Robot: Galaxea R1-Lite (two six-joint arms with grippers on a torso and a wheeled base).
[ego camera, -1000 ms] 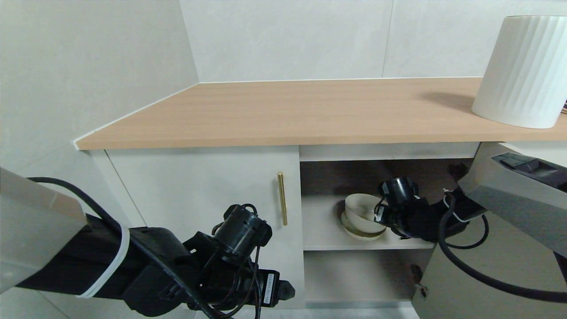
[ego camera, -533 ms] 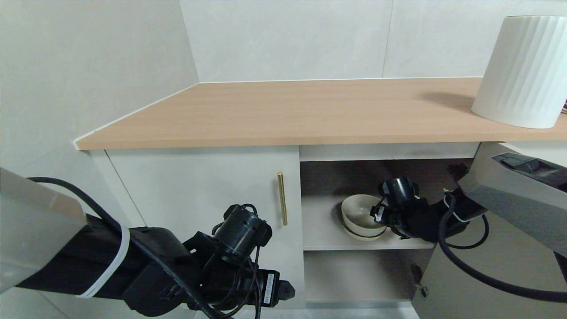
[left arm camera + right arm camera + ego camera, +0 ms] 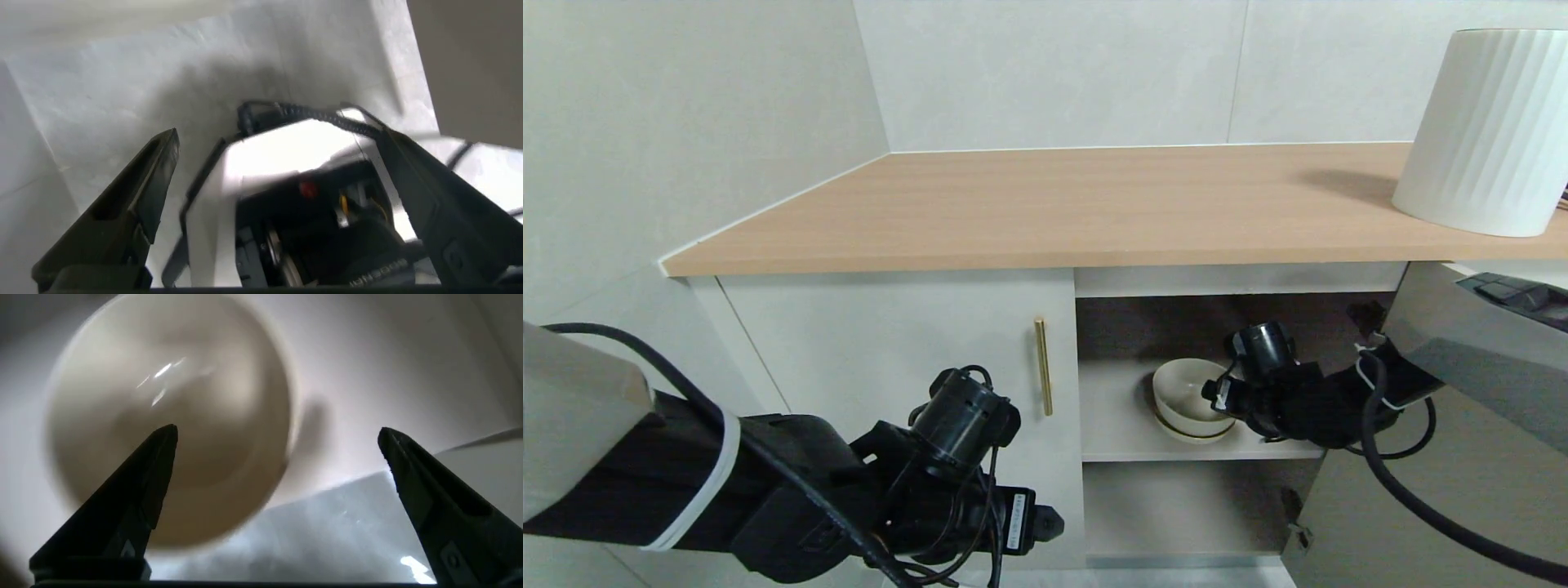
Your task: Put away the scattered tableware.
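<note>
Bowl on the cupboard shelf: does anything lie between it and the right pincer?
Nothing. In the right wrist view the open right pincer faces the bowl directly, with only bare shelf between.

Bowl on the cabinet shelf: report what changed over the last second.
The bowl, tilted in the right gripper, was levelled onto the dish beneath and released; jaws now open. The left arm shifted slightly left. The cabinet door, countertop and white ribbed container are unchanged.
</note>
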